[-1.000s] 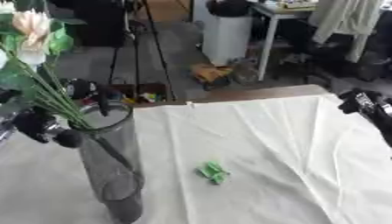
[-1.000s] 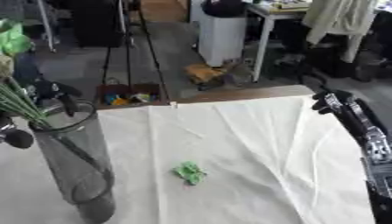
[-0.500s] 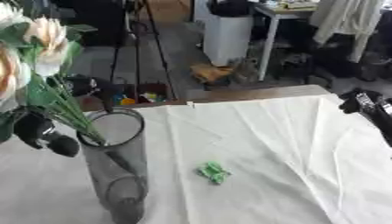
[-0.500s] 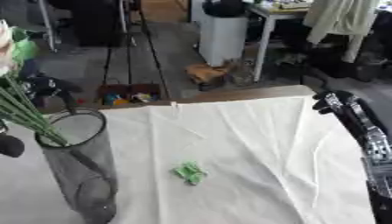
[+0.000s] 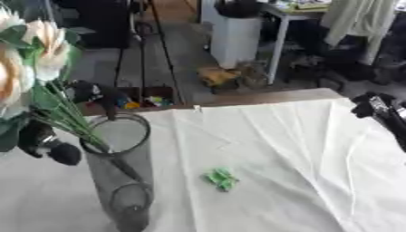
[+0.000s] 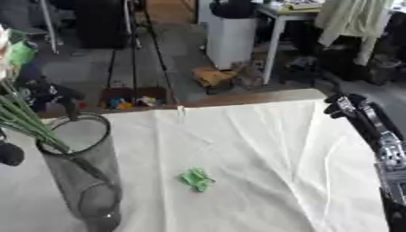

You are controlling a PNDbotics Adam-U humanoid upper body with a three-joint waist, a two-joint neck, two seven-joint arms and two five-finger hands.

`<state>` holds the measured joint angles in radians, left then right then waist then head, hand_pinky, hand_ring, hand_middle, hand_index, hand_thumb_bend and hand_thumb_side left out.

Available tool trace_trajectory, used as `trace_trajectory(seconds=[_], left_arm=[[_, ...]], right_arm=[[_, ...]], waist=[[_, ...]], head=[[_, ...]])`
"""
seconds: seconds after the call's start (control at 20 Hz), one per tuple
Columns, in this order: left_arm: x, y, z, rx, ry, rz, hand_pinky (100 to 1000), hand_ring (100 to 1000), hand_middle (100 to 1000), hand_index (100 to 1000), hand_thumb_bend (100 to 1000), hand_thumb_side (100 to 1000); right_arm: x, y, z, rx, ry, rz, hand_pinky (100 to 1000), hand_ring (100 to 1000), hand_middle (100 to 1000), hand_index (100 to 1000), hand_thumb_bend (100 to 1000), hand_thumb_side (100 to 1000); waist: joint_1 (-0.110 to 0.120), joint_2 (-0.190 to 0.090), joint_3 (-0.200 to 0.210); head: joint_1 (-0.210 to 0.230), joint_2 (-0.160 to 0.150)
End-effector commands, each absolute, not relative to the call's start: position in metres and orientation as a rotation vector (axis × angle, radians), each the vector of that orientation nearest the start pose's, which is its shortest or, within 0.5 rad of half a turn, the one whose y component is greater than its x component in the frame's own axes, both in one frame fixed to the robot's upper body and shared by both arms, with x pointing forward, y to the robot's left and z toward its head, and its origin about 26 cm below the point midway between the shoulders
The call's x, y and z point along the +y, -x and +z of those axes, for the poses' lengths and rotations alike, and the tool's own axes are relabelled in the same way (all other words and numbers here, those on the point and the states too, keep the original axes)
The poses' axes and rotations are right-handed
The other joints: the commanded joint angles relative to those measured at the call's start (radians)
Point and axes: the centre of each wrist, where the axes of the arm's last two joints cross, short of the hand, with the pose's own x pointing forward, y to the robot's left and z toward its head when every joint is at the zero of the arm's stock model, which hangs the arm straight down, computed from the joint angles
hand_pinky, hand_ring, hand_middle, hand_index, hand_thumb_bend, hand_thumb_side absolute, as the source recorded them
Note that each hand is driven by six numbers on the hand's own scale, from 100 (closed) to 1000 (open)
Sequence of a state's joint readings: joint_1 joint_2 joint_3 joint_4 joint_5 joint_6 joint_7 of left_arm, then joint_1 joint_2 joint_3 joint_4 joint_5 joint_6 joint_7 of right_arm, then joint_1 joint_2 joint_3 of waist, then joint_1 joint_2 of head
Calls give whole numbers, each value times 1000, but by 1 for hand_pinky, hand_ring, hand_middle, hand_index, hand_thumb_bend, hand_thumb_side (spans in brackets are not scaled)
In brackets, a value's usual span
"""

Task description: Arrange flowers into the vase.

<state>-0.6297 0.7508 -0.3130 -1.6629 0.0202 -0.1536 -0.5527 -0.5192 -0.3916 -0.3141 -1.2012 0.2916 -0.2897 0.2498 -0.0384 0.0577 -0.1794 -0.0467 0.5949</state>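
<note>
Glass vase [image 5: 119, 172] tall, flowers [image 5: 36, 68] leaning 11 o'clock (top-heavy) — could tip; left hand [image 5: 47, 145] grip unclear.

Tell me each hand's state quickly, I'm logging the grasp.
Left hand: beside the flowers' stems at the vase rim; grip cannot be told.
Right hand: idle at the right edge, fingers curled, holding nothing.

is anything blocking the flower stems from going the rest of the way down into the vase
Nothing visible does. The flower stems already pass through the open mouth of the vase, and one reaches down inside the see-through wall. The left hand is beside the rim, outside it. The green scrap lies apart on the cloth.
</note>
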Motion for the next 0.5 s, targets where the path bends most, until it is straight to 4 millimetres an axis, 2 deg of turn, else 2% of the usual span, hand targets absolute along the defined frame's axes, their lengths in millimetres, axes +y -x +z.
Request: trace_trajectory(seconds=[0.05, 0.25, 0.5], left_arm=[[282, -361, 253, -1836, -175, -1557, 861, 747, 598, 908, 1000, 805], [285, -358, 256, -1871, -262, -1510, 863, 750, 600, 911, 1000, 768], [283, -355, 256, -1901, -345, -1451, 865, 754, 604, 913, 1000, 764]], right_arm=[[-401, -392, 133, -1908, 548, 542, 663, 646, 689, 517, 100, 960], [-402, -392, 132, -1907, 550, 541, 662, 646, 689, 517, 100, 960], [-402, -392, 133, -1907, 550, 541, 662, 646, 689, 516, 100, 960]], waist=[[1, -11, 0], [2, -11, 2], [2, -12, 2]], head=[[-3, -8], [-3, -9], [-3, -9]])
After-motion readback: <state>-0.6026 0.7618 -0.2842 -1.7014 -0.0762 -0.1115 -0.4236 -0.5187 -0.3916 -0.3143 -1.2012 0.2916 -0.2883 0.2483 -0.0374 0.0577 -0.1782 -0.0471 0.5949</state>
